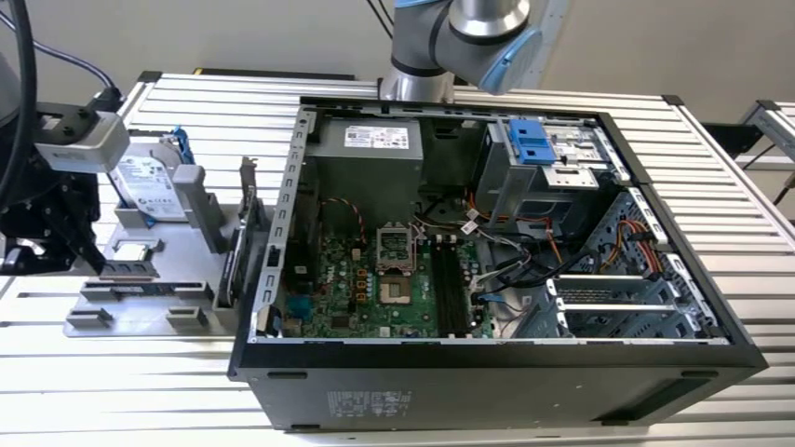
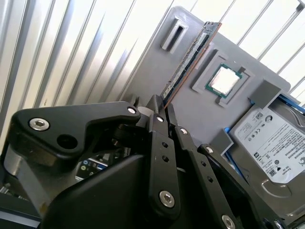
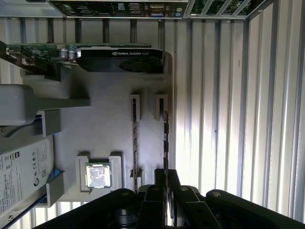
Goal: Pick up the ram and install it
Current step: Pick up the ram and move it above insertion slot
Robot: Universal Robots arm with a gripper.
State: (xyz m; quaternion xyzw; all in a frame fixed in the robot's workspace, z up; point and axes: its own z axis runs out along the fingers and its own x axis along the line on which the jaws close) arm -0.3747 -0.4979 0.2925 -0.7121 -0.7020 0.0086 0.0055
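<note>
Arm (image 1: 466,28) reaches to exterior view's left; tool (image 2: 161,106) pointing down, fingers (image 2: 159,138) pinched on ram (image 2: 190,52).

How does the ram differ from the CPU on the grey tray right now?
Shape: the ram is a long, thin stick; the CPU is a small silver square.
Pose: the ram stands on edge; the CPU lies flat in a recess.
Position: the ram's near end is at the claw; the CPU sits off to one side.
Both are at the grey tray.
</note>
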